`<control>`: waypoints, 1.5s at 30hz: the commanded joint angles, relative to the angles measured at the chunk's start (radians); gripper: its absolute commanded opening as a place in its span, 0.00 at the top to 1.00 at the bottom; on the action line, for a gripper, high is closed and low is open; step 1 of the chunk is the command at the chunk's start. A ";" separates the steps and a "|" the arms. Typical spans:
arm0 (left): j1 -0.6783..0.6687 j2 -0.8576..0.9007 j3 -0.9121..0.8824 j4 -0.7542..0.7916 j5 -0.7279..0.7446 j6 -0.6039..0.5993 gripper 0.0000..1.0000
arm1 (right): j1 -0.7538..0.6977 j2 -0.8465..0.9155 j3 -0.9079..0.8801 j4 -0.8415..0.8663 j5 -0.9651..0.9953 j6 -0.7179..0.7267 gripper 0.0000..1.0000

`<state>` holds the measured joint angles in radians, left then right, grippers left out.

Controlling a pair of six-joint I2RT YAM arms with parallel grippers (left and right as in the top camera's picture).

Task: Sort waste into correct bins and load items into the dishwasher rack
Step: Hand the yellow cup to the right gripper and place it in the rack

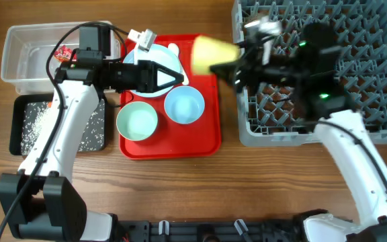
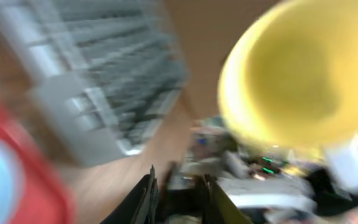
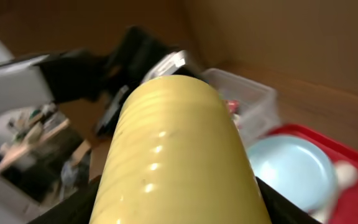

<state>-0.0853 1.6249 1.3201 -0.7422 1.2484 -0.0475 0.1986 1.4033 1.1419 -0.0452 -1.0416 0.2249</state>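
My left wrist view is smeared throughout: the grey rack (image 2: 104, 74) at 10 o'clock shows no distinct pegs, and the yellow cup (image 2: 297, 74) runs off the top and right edges. Overhead, the left gripper (image 1: 173, 75) covers much of the pale blue plate (image 1: 146, 91). In the right wrist view I cannot see the fingers behind the cup.

Right hand (image 1: 228, 64) clamped, left hand (image 1: 177, 78) empty

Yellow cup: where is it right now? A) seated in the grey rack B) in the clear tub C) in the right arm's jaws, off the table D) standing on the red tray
C: the yellow cup sits clamped in the right gripper, held on its side between the red tray and the grey rack.
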 commanded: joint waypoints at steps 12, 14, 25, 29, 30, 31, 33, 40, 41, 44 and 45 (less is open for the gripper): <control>-0.003 -0.007 0.015 -0.051 -0.633 0.002 0.72 | -0.090 -0.005 0.049 -0.772 0.807 0.039 0.64; -0.003 -0.003 0.015 -0.049 -0.643 0.002 0.72 | -0.090 -0.005 0.050 -0.834 0.876 0.040 0.65; -0.003 0.078 0.014 -0.045 -0.648 0.002 0.72 | -0.092 -0.002 0.050 -0.937 1.151 0.118 0.64; -0.003 0.083 0.014 -0.044 -0.648 0.003 0.72 | -0.092 0.034 0.041 -0.955 1.154 0.120 0.63; -0.003 0.083 0.014 -0.043 -0.648 0.003 0.72 | -0.092 0.050 0.041 -0.954 1.146 0.120 0.63; -0.003 0.083 0.014 -0.043 -0.649 0.003 0.72 | -0.092 0.071 0.041 -0.953 1.128 0.119 0.63; -0.003 0.083 0.014 -0.044 -0.649 0.003 0.72 | -0.092 0.114 0.041 -0.957 1.093 0.118 0.63; -0.003 0.083 0.014 -0.044 -0.649 0.003 0.69 | -0.092 0.154 0.051 -0.955 1.041 0.109 0.08; -0.003 0.083 0.014 -0.043 -0.649 0.003 0.66 | -0.092 0.154 0.066 -0.956 1.031 0.095 0.05; -0.003 0.083 0.014 -0.044 -0.648 0.003 0.57 | -0.092 0.154 0.165 -0.996 1.025 0.090 0.04; -0.003 0.083 0.014 -0.044 -0.648 0.003 0.57 | -0.092 0.154 0.206 -1.012 1.025 0.089 0.04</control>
<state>-0.0853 1.6993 1.3201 -0.7883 0.6029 -0.0498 0.1074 1.5520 1.2366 -1.0386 0.0059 0.3279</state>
